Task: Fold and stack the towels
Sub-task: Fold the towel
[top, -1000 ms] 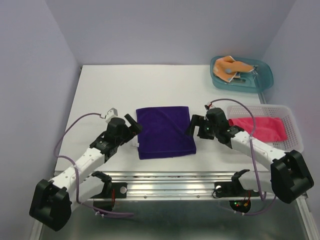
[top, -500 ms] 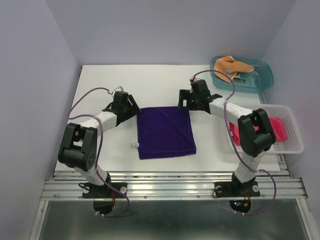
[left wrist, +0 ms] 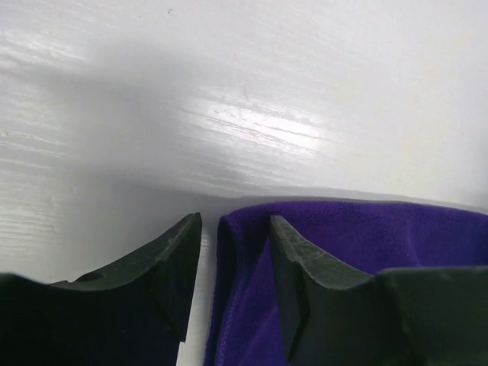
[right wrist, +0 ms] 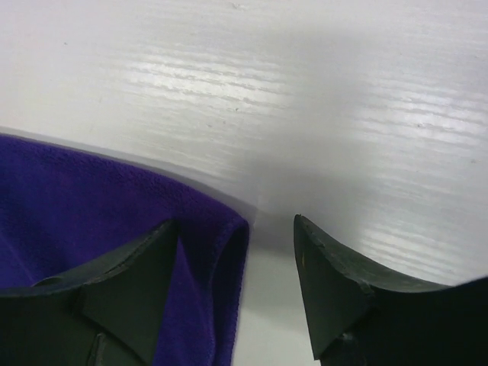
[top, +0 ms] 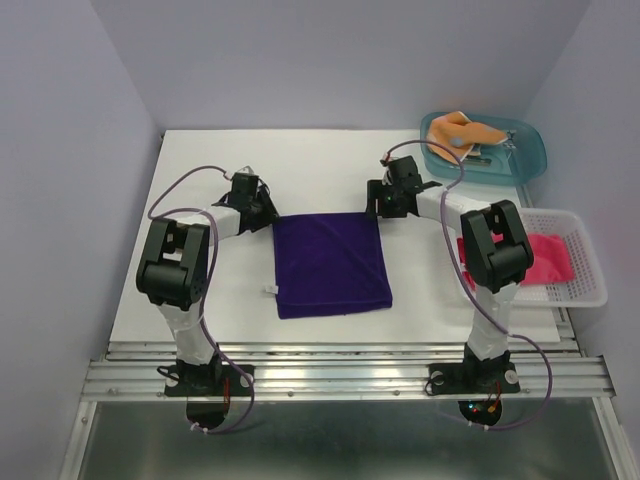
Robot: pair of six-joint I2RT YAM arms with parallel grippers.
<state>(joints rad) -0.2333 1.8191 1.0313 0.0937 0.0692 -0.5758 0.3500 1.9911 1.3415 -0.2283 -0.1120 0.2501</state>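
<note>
- White table (top: pixel 200 300) between lavender walls.
- Dark purple towel (top: pixel 330 262) flat at table centre, far edge doubled over.
- Left gripper (left wrist: pixel 232 259) at towel's 11 o'clock corner, jaws parted, straddling the edge, not yet pinching.
- Right gripper (right wrist: pixel 240 252) at 1 o'clock corner, likewise parted around cloth.
- Pink-red towel (top: pixel 548 255) in white basket (top: pixel 590 290) at 3 o'clock.
- Orange towel (top: pixel 455 130) in teal tub (top: pixel 530 160) at 1 o'clock.

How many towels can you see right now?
3. The dark purple cloth towel lies flat mid-table. The plain pink-red one is in the white plastic basket, right. The orange dotted one is in the teal tub, far right. Others may hide beneath.
</note>
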